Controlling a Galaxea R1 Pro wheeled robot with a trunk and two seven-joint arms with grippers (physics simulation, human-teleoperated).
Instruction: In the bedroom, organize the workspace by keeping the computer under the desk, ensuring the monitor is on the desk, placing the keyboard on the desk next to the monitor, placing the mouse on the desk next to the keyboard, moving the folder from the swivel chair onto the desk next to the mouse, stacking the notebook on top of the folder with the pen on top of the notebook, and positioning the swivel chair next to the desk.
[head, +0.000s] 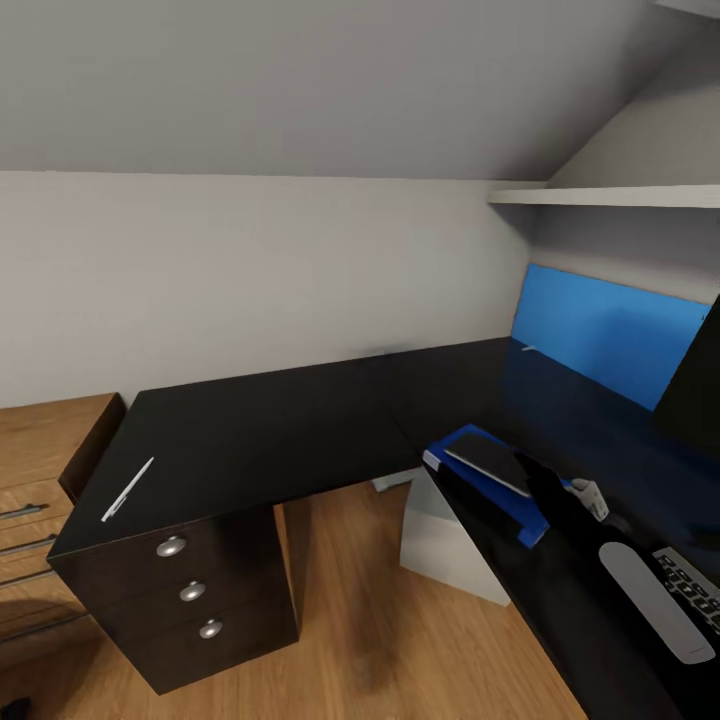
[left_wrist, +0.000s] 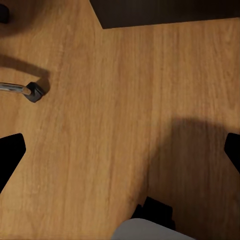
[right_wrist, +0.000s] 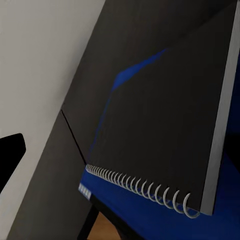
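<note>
The blue folder (head: 467, 447) lies on the black desk (head: 270, 430) near its inner corner, with the grey spiral-bound notebook (head: 489, 463) on top of it. My right gripper (head: 537, 474) hovers at the notebook's (right_wrist: 165, 115) near edge with its jaws apart; one black finger (right_wrist: 11, 155) shows beside the desk top. The white pen (head: 127, 489) rests on the desk's far left end. The keyboard (head: 700, 588) and the black monitor (head: 697, 392) sit at the right. The light-grey computer (head: 447, 541) stands under the desk. My left gripper (left_wrist: 120, 150) hangs open over the floor.
A black three-drawer unit (head: 190, 592) sits under the desk's left end, next to a wooden drawer chest (head: 40, 470). A blue wall panel (head: 600, 332) backs the right wing. A chrome chair leg with a caster (left_wrist: 32, 91) lies on the wooden floor (left_wrist: 110, 125).
</note>
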